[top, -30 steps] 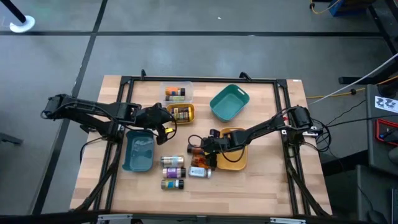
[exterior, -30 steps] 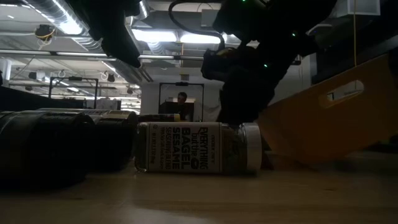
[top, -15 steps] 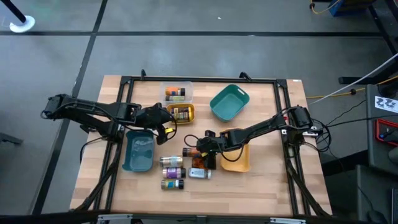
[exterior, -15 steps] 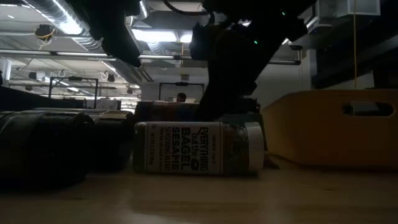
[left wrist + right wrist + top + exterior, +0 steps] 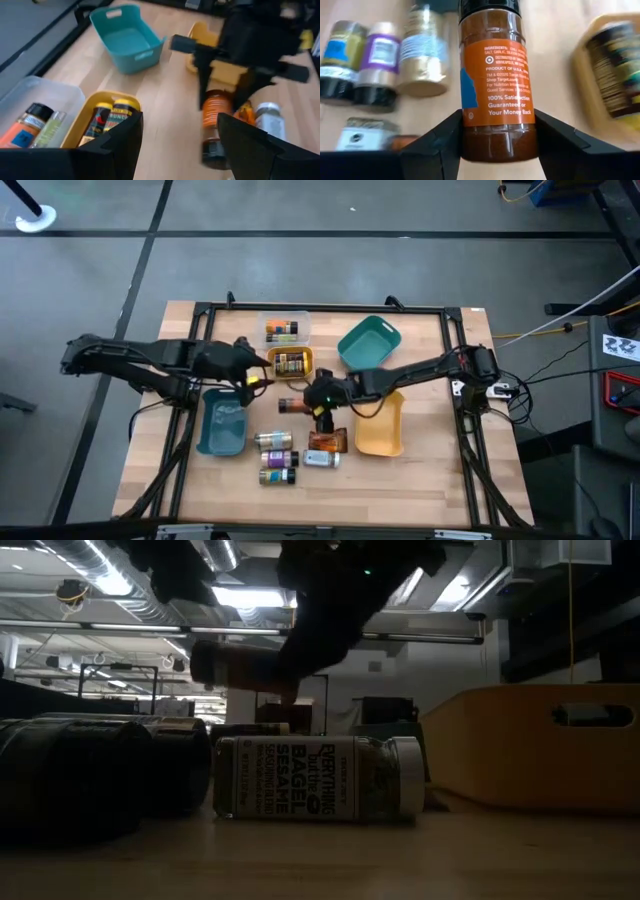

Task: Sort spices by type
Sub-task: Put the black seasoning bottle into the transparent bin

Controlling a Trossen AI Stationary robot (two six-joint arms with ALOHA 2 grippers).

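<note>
Currently right hand [image 5: 312, 406] grips orange jar [image 5: 497, 85] at base, held clear of worktop [image 5: 430, 480]. Rigid, light, slick plastic; mid-body grip safer. Left hand [image 5: 254, 372] open, idle.

The right arm is reaching from the table's right side toward the centre, wrist roughly level. The right gripper [image 5: 313, 404] is clamping an orange-labelled spice jar [image 5: 497, 90] between its fingers [image 5: 565, 145], holding it clear of the table. The left arm is extending from the left side, and the left gripper [image 5: 256, 372] is hovering with its fingers [image 5: 252, 145] spread apart.
</note>
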